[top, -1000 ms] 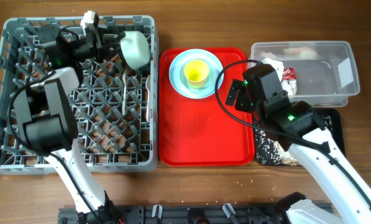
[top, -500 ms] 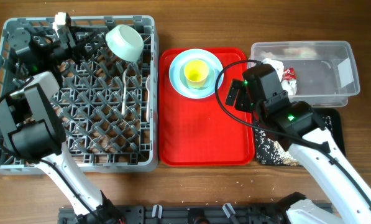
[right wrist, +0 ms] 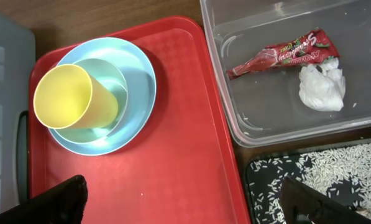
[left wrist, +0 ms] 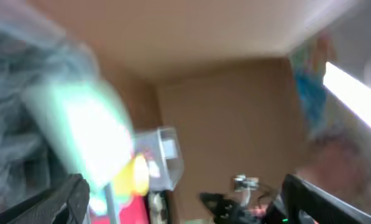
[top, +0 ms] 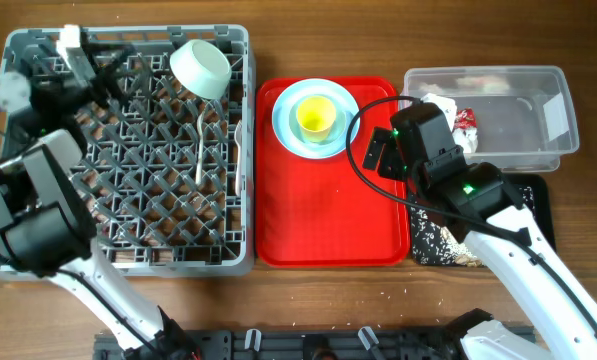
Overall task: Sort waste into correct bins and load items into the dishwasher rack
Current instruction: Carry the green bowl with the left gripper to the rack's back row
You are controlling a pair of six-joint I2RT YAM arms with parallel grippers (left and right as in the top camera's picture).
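Your left claw (left wrist: 191, 198) gapes wide, empty, over the dishwasher rack (top: 128, 263) holding a tipped bowl (top: 200, 68); your right claw (right wrist: 191, 202) hangs wide above the red tray (right wrist: 173, 155).

The overhead camera looks straight down from high up, taking in the grey dishwasher rack (top: 178, 263) at 9 o'clock, the red serving tray (top: 328, 210) at centre and the clear tub (top: 518, 120) at 2 o'clock. The right wrist camera faces down from close above, sharing tray (right wrist: 173, 155) and tub (right wrist: 266, 99). The left wrist view is badly blurred; it seems to look sideways toward the tub (left wrist: 169, 149).
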